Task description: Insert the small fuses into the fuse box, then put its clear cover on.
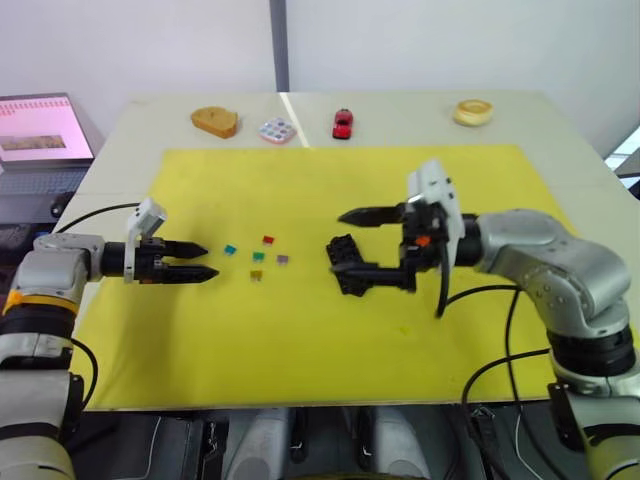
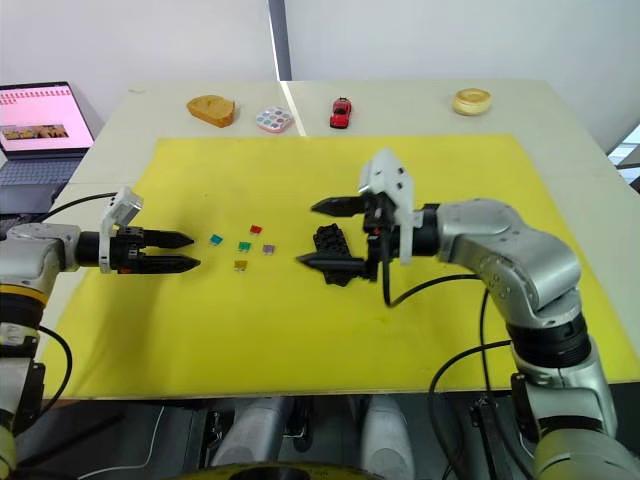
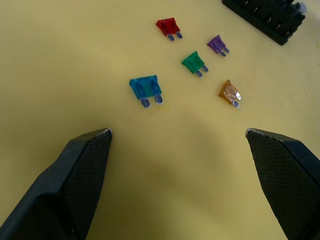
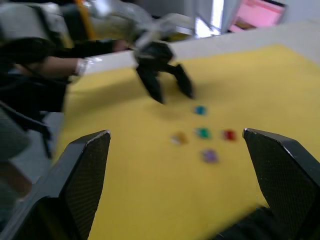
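The yellow mat covers most of the table, and the fuse box lies near the mat's middle, a little toward the right edge. The right gripper hangs over it with its two black fingers spread wide, one above the box and one along its near side, grasping nothing. Toward the left edge, the small fuses sit loose on the mat in a close cluster: a teal fuse, a red fuse, a green fuse, a purple fuse and an amber fuse, all apart from one another and from the box. The left gripper hovers just beside that cluster on its left side, fingers parted and empty, pointing toward the teal one. Along the far edge of the table, beyond the mat, stand a tan roll-shaped object, a small round palette, a red toy car and a yellowish ring. A laptop is open off the table's left side.
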Tool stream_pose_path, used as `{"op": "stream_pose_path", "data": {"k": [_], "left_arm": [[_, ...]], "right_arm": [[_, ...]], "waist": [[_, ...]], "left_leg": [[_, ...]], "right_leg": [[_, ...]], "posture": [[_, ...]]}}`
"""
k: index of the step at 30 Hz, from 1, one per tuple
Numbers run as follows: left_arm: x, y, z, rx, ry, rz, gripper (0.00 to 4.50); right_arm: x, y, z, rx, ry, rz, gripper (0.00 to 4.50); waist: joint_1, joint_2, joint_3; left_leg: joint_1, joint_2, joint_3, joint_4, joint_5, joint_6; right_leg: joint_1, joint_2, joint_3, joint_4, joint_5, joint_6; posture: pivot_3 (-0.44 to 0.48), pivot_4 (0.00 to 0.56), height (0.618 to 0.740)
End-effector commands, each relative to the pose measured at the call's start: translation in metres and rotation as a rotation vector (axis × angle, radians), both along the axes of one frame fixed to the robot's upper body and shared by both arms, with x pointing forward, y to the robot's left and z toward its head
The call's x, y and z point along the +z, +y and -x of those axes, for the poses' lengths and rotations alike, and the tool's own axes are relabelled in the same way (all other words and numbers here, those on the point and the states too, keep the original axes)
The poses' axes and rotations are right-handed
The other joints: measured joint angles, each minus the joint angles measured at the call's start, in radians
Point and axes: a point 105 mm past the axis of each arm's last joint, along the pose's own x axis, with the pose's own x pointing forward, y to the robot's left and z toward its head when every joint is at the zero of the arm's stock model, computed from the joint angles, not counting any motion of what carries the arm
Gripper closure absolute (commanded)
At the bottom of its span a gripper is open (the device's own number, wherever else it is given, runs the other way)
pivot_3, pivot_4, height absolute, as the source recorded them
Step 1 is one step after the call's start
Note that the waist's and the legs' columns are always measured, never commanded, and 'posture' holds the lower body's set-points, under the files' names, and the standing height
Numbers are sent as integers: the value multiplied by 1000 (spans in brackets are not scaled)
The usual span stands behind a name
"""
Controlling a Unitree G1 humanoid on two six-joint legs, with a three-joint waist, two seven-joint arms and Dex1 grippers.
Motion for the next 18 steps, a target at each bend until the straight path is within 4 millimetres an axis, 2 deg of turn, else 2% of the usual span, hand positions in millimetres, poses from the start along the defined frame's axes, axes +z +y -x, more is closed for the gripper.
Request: {"op": "stream_pose_path", "data": {"k": [1, 8, 13, 18], "left_arm": [[-3, -6, 0, -16, 50, 27, 0], [-12, -21, -11, -23, 69, 61, 0], [-17, -39, -14, -53, 130, 133, 0], [-14, -52, -15, -70, 166, 213, 0]], "right_arm": [[-1, 7, 9, -1, -4, -15, 46], [-5, 9, 6, -25, -7, -8, 46], [-8, 6, 3, -45, -20, 14, 46], [-8, 7, 1, -56, -29, 13, 46]], "waist": [[-1, 0, 0], [1, 0, 0], [26, 0, 0], [29, 0, 0]], "left_leg": [[0, 0, 0, 0, 0, 0], [0, 0, 0, 0, 0, 0], [0, 0, 0, 2, 0, 1], [0, -1, 0, 5, -1, 3]], "right_leg": [[0, 0, 0, 0, 0, 0], [0, 0, 0, 1, 0, 0], [1, 0, -1, 1, 0, 0], [3, 0, -1, 1, 0, 0]], "posture": [[0, 150, 740], [0, 150, 740], [0, 150, 740], [0, 150, 740]]}}
